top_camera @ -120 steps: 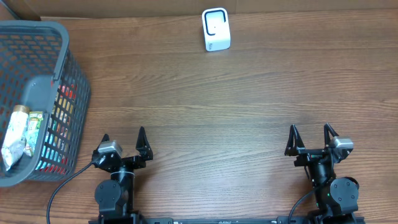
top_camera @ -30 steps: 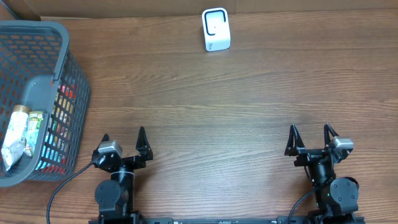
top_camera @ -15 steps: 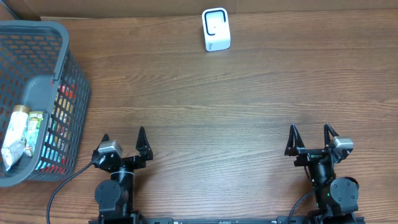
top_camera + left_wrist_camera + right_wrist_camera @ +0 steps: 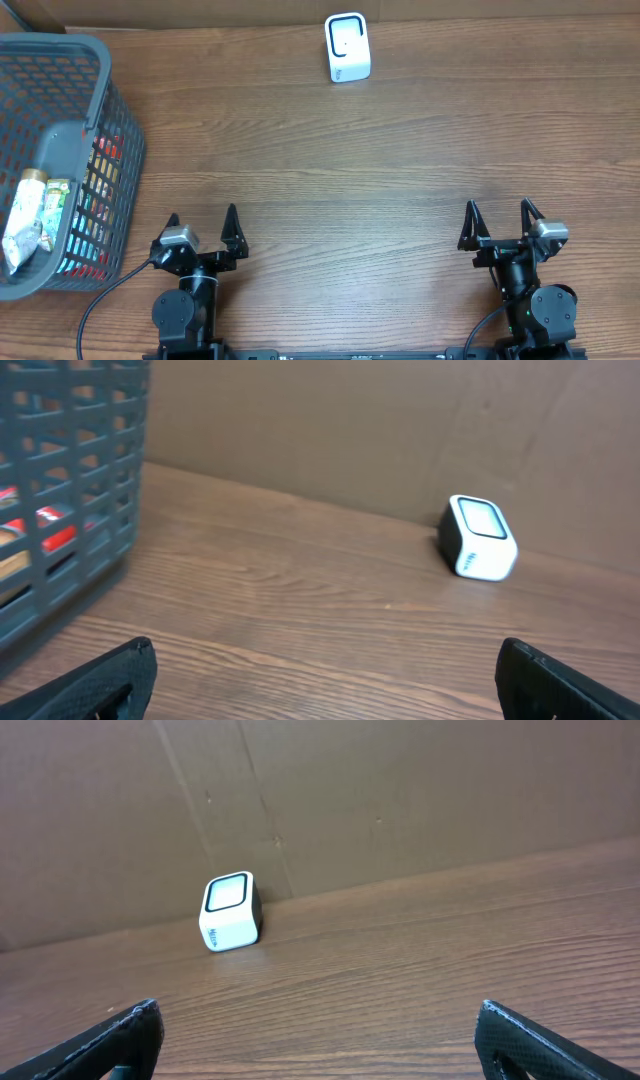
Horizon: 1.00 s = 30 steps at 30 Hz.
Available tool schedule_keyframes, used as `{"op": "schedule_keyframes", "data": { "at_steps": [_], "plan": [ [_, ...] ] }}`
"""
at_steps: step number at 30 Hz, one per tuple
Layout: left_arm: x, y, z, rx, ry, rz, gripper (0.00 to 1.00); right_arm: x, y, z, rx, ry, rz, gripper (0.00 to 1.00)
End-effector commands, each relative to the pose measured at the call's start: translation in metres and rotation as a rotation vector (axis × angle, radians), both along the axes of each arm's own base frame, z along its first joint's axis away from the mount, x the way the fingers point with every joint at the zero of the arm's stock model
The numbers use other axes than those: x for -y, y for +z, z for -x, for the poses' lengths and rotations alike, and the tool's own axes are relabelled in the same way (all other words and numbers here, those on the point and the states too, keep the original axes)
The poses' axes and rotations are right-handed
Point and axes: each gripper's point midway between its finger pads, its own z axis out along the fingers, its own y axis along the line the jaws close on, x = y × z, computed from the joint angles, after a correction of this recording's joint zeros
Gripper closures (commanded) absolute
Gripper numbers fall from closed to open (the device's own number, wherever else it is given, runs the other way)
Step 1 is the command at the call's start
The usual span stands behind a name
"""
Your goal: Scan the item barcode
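A small white barcode scanner [image 4: 347, 47] with a dark window stands at the back middle of the wooden table; it also shows in the left wrist view as the scanner [image 4: 479, 537] and in the right wrist view as the scanner [image 4: 230, 910]. Packaged items [image 4: 28, 215] lie in a grey mesh basket [image 4: 60, 50] at the far left. My left gripper [image 4: 201, 222] rests open at the front left, nothing between its fingers. My right gripper [image 4: 497, 217] rests open at the front right, likewise empty. Both are far from the scanner, but the left one is close to the basket.
A brown cardboard wall [image 4: 400, 790] runs along the table's back edge behind the scanner. The basket's mesh side [image 4: 70, 470] fills the left of the left wrist view. A black cable [image 4: 100, 300] trails from the left gripper.
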Motion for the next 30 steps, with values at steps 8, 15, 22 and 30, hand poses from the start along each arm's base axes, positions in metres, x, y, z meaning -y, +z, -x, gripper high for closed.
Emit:
{"op": "schedule_keyframes", "data": {
  "at_steps": [8,15,22,30],
  "plan": [
    [0.016,0.038,0.006,0.068,-0.086,0.002,0.0,0.0,-0.001,0.0,0.008,-0.002,0.007,0.0],
    [0.021,0.072,0.018,0.097,-0.113,-0.098,0.0,0.0,-0.001,0.0,0.008,-0.002,0.007,0.0],
    [0.021,0.09,0.025,0.112,-0.113,-0.099,0.0,0.0,-0.001,0.0,0.008,-0.002,0.007,0.0],
    [0.022,0.114,0.031,0.092,-0.115,-0.097,0.0,0.0,-0.001,0.0,0.008,-0.002,0.007,0.0]
  ]
}}
